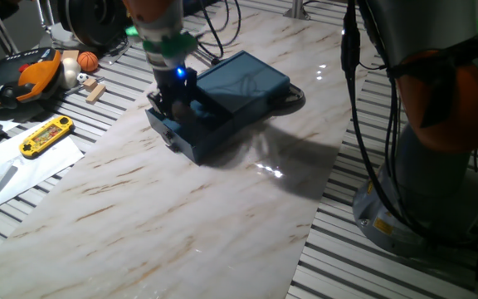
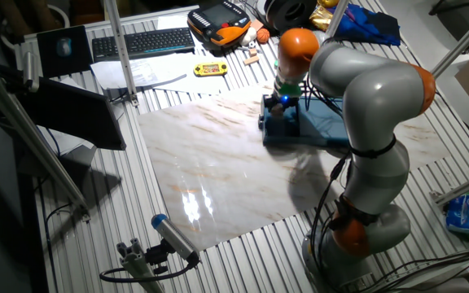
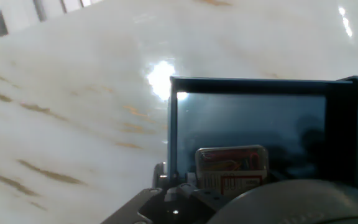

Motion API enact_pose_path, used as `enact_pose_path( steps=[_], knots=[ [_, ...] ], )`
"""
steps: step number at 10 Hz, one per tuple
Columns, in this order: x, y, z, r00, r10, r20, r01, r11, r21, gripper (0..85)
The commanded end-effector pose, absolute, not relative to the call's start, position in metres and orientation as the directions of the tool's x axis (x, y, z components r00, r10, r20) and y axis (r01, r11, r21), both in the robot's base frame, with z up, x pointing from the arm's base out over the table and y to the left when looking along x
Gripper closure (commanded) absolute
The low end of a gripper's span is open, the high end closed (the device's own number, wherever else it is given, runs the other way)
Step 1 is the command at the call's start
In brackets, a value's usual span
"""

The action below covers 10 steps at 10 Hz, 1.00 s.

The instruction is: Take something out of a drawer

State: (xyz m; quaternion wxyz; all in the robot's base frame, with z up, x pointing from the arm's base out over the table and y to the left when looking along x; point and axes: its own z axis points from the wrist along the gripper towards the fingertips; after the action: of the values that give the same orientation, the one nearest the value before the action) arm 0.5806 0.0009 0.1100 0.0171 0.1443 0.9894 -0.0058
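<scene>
Sitting low in the frame, the packet (image 3: 232, 167) is not out of the open drawer (image 3: 247, 118) yet; end effector (image 1: 175, 101) grip unclear.

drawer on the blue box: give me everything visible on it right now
The drawer is a dark blue sliding tray, pulled out of the flat dark blue box toward the marble board's middle. It looks rigid, with thin upright walls and a smooth floor. In the hand view a small pale packet with red print lies inside it. The gripper hangs over the open tray; contact cannot be judged.
</scene>
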Motion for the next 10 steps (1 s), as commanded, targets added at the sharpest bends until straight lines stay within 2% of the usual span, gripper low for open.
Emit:
enact_pose_path(
  steps=[1,6,10],
  knots=[
    [0.582,0.005,0.123,-0.955,0.295,-0.032,0.295,0.955,0.000,85.0],
    [0.590,0.051,0.153,-0.936,0.352,-0.029,0.352,0.936,-0.001,85.0],
    [0.598,0.098,0.151,-0.917,0.399,-0.022,0.399,0.917,-0.015,85.0]
  ],
)
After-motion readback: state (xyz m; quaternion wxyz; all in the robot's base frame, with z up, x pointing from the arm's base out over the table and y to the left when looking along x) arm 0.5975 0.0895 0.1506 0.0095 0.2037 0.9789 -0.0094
